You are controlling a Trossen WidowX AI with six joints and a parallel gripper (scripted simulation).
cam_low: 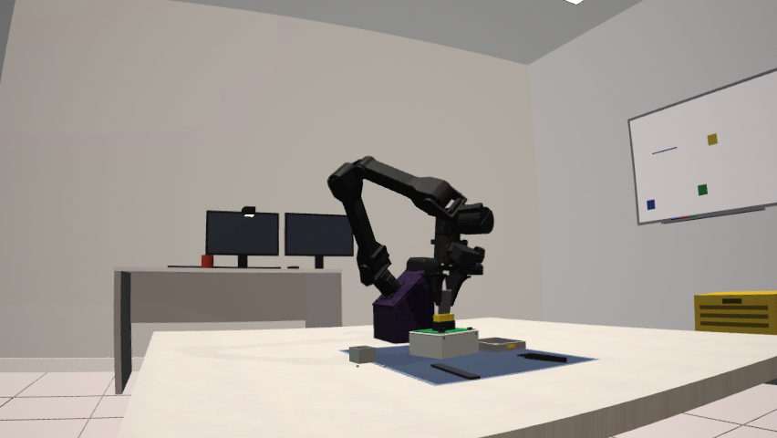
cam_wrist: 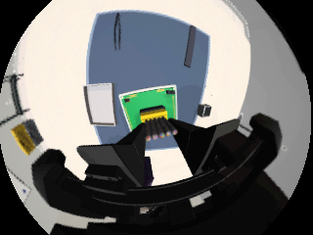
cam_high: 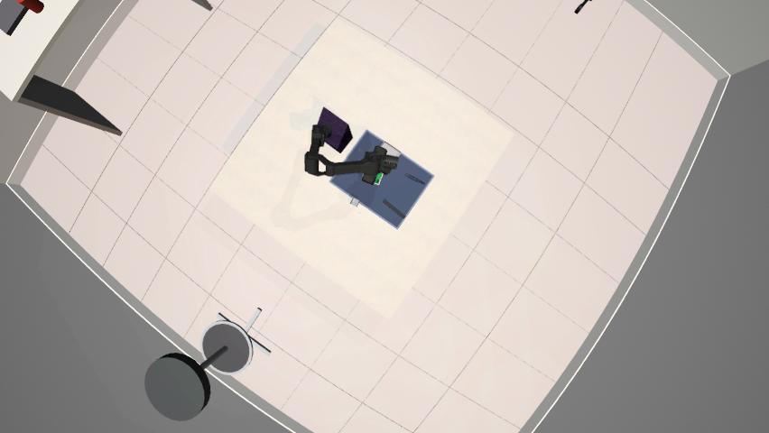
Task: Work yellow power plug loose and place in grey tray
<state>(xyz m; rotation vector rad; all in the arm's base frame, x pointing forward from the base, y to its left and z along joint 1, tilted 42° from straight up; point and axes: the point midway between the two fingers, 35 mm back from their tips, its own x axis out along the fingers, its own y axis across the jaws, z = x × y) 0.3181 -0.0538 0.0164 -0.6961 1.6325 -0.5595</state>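
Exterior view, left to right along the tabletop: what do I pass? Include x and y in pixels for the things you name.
Small grey block (cam_high: 354,202) (cam_low: 362,354) (cam_wrist: 204,111) → white box under the circuit board (cam_low: 443,345) → grey tray (cam_low: 494,349) (cam_wrist: 102,104) → black tweezers (cam_high: 415,178) (cam_low: 544,358) (cam_wrist: 117,31).

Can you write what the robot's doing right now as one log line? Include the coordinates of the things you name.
tool (cam_low: 445,311) (cam_wrist: 156,123): open above yellow plug (cam_low: 443,318) (cam_wrist: 154,116) | plug: in socket | grey tray (cam_low: 492,348) (cam_wrist: 101,105): no plug
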